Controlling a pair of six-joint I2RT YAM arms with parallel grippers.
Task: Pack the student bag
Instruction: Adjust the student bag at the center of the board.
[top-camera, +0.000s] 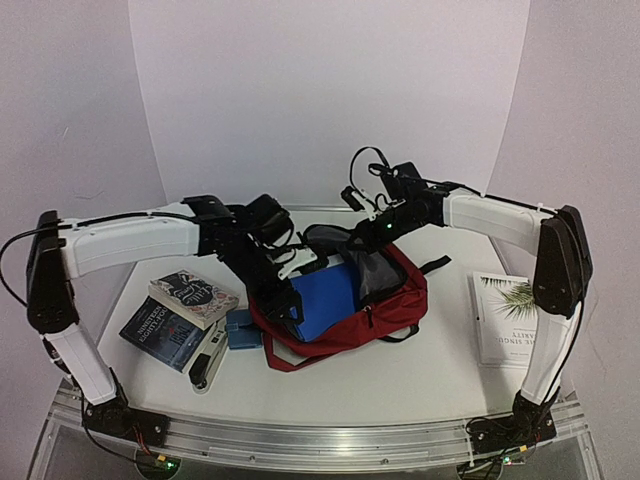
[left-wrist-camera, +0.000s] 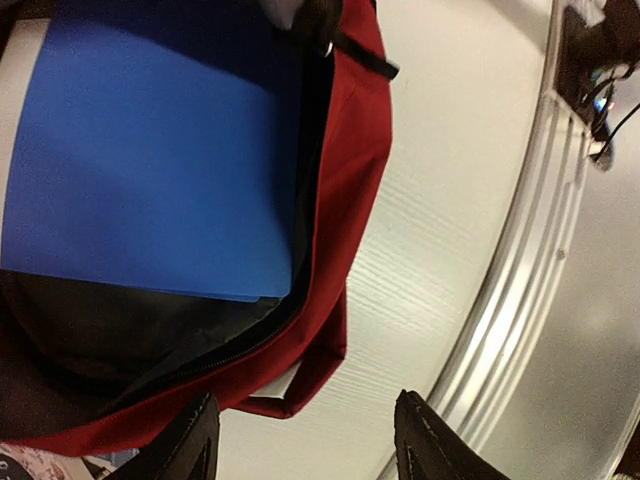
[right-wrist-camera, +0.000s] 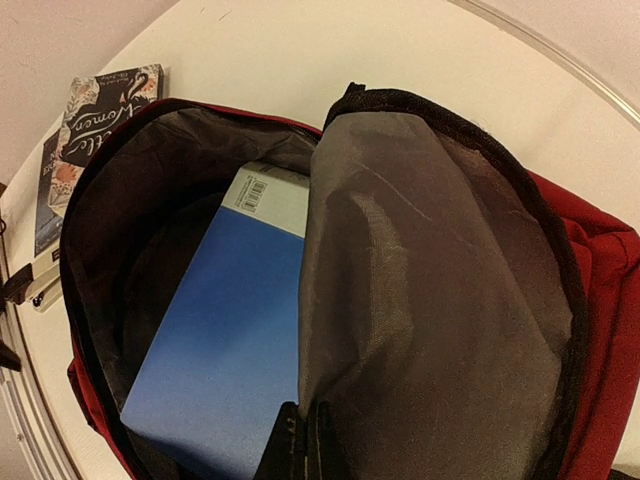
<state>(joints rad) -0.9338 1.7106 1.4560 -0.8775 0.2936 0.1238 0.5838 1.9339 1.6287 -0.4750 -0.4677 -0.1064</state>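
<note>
Robot lab: white backdrop (top-camera: 330, 100), aluminium mounting rail (top-camera: 320, 432).

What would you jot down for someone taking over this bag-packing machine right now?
Left gripper: open and empty, at the open edge of the dark red fabric backpack.
Right gripper: shut on the backpack's grey-lined flap, holding the mouth open.
Done: flat blue book lies inside the backpack.
Left, probably: two patterned paperbacks stacked left of the backpack, a small blue box and a white-and-black stapler-like tool beside them, and a white book with a palm leaf cover on the right.
</note>
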